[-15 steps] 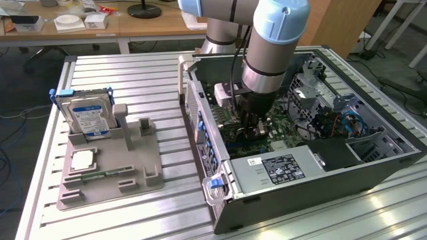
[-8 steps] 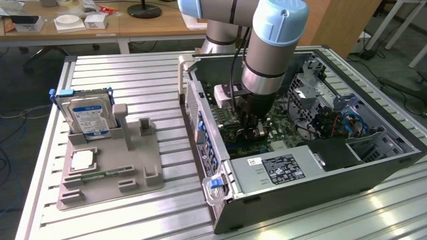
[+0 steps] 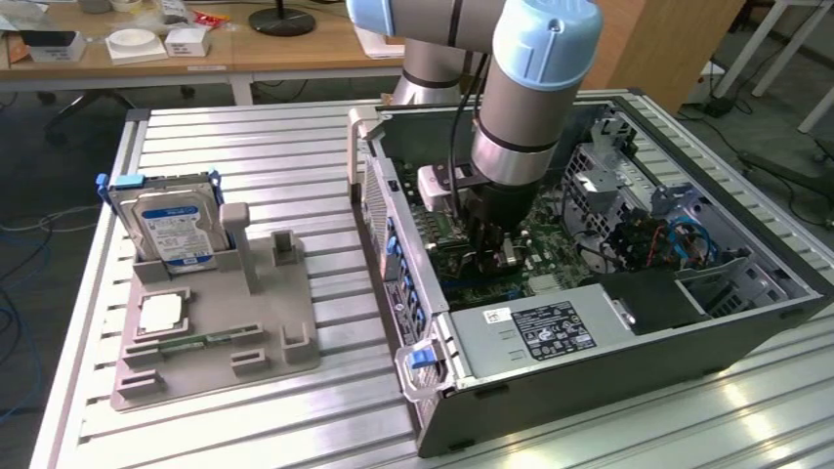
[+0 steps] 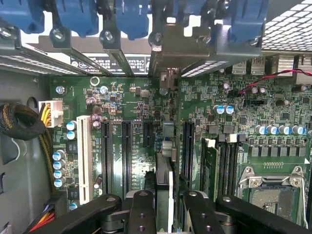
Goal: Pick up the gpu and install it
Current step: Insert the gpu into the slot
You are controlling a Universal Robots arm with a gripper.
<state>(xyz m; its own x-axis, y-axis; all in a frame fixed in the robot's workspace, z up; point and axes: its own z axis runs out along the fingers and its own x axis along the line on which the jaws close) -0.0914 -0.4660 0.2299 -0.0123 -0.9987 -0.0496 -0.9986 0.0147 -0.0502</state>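
In the wrist view the gpu [image 4: 165, 168] appears edge-on as a thin dark card standing upright over the green motherboard [image 4: 131, 102]. Its metal bracket end [image 4: 168, 48] reaches the rear slot openings under the blue latches. My gripper [image 4: 165, 212] is shut on the card's near end, one black finger on each side. The card lines up between the long black expansion slots [image 4: 126, 151]; I cannot tell whether it is seated. In the exterior view my gripper [image 3: 489, 249] is deep inside the open computer case [image 3: 587, 381], and hides the card there.
A grey fixture tray [image 3: 222, 332] on the slatted table holds a hard drive [image 3: 170, 225] upright, a processor chip [image 3: 159, 313] and a green memory stick [image 3: 195, 342]. Inside the case are the power supply [image 3: 548, 327], drive cage and cables [image 3: 665, 239]. An empty processor socket [image 4: 270, 192] lies beside the slots.
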